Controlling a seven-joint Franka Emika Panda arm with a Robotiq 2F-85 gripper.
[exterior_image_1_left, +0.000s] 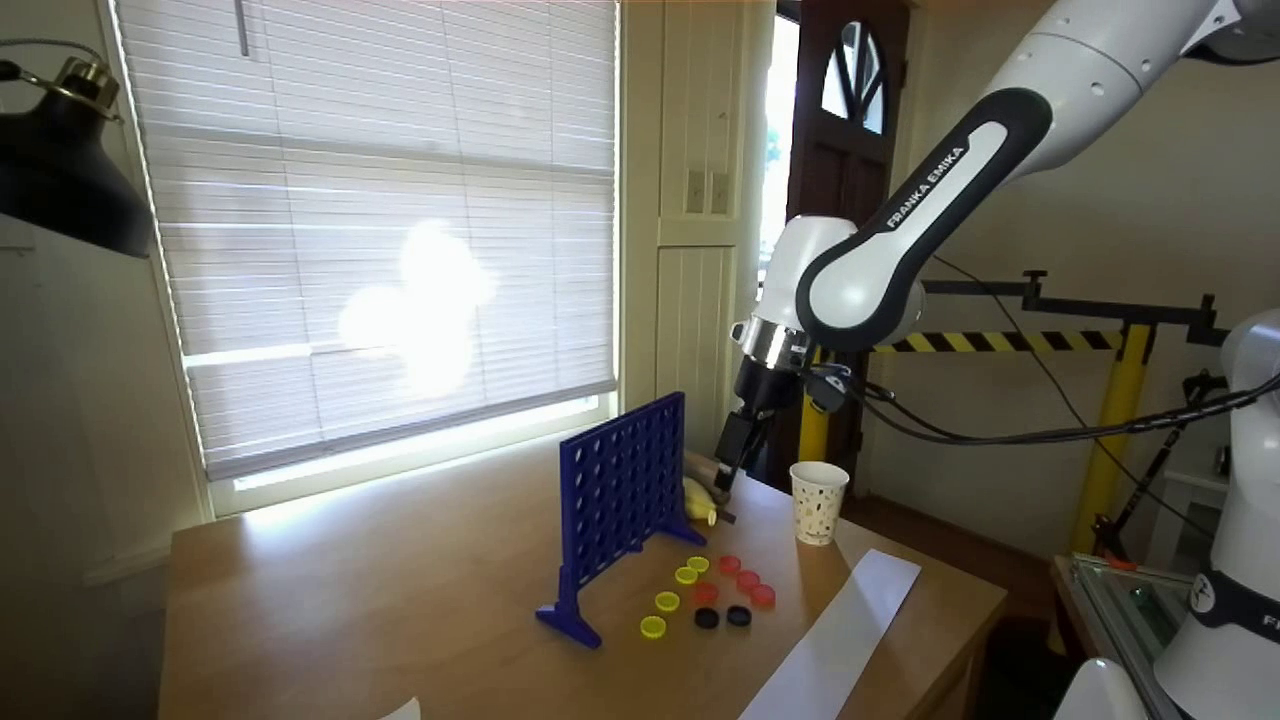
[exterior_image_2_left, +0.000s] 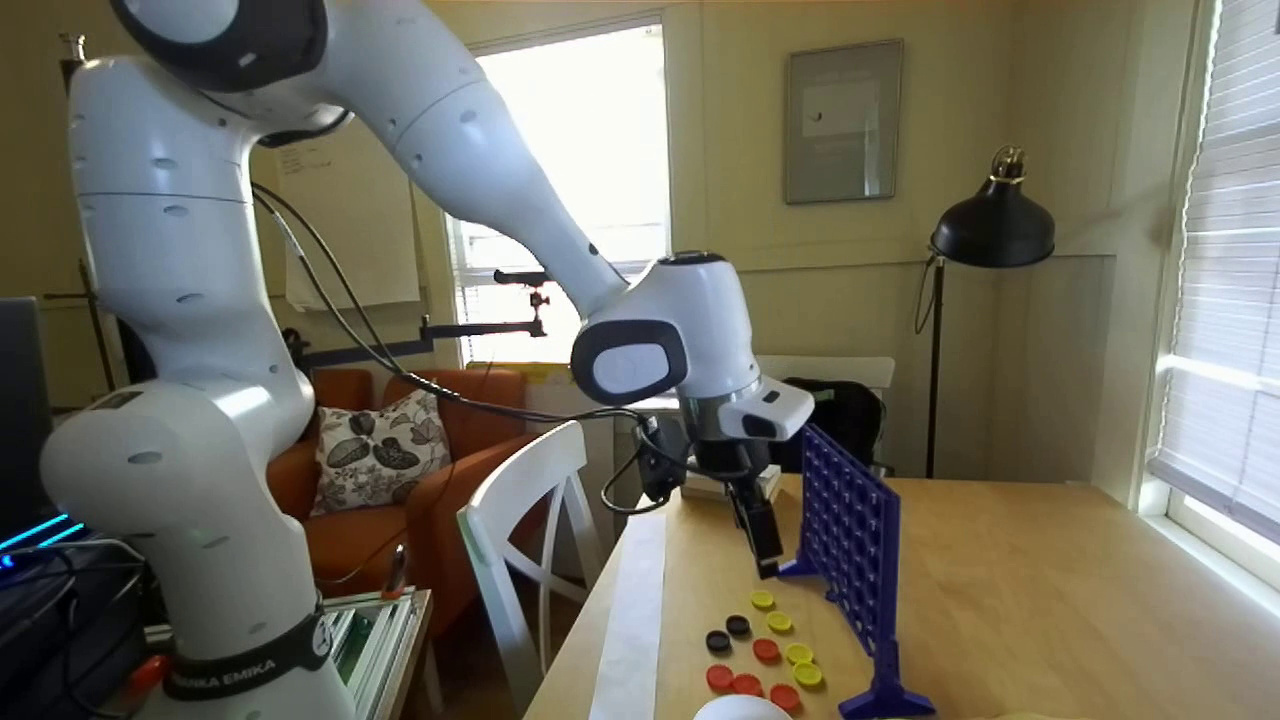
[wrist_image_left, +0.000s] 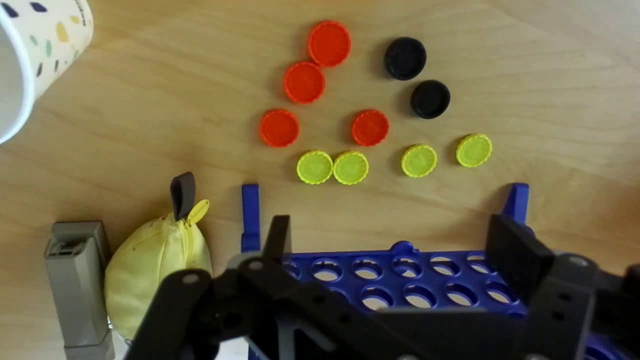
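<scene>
My gripper (wrist_image_left: 392, 237) stands open, with nothing between its fingers. It hangs above the table, close to a dark blue upright game rack (wrist_image_left: 387, 279) full of round holes. In an exterior view the gripper (exterior_image_2_left: 768, 572) points downward beside the rack (exterior_image_2_left: 850, 540). Several small discs lie flat on the wood by the rack: red discs (wrist_image_left: 279, 128), yellow discs (wrist_image_left: 419, 160) and two black discs (wrist_image_left: 430, 99). Two of the yellow ones touch. Left of the gripper in the wrist view rest a yellow pouch (wrist_image_left: 155, 270) with a dark loop and a grey stapler-like object (wrist_image_left: 80, 285).
A speckled paper cup (exterior_image_1_left: 818, 505) stands near the table's edge. A white paper strip (exterior_image_1_left: 840, 630) runs along that side. A white chair (exterior_image_2_left: 530, 500) is drawn up to the table, and a black lamp (exterior_image_2_left: 993, 222) stands beyond it. Cables (exterior_image_2_left: 520, 410) hang along the arm.
</scene>
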